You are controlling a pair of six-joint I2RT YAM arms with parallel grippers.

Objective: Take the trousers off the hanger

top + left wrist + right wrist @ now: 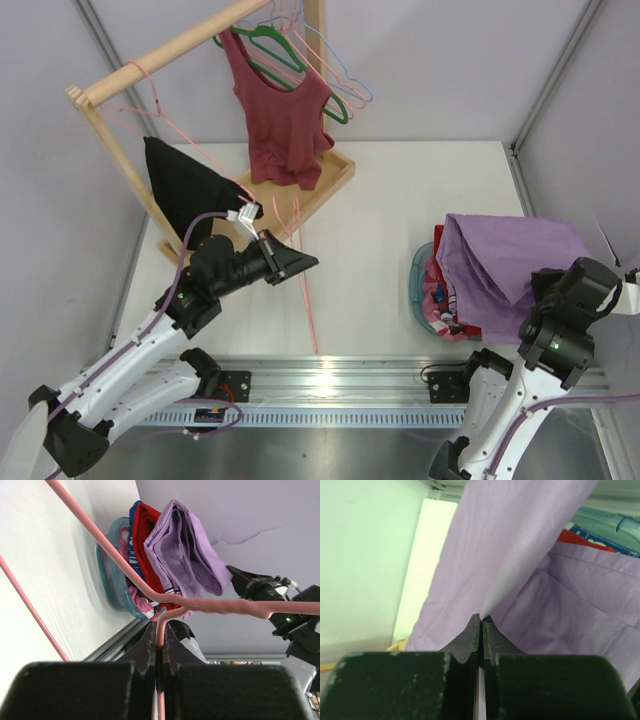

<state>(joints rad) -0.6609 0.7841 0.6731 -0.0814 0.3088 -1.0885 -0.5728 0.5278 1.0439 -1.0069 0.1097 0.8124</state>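
Note:
The pale pink hanger (pixel 306 300) is bare; its thin wire runs down over the table from my left gripper (pixel 298 262), which is shut on it. In the left wrist view the hanger (pixel 200 604) is pinched between the fingers of the left gripper (pixel 161 630). The lilac trousers (pixel 510 260) are off the hanger and draped over the basket (pixel 418 285) at the right. My right gripper (pixel 481 617) is shut on a fold of the trousers (pixel 520 555); from above the fabric hides its fingers. The trousers also show in the left wrist view (pixel 185 550).
A wooden rack (pixel 170 45) stands at the back left with a maroon top (pixel 285 110) on a green hanger (pixel 290 62), a light blue hanger (pixel 352 88) and a black garment (pixel 185 185). The basket (pixel 107 580) holds coloured clothes. A metal rail (pixel 330 385) runs along the near edge.

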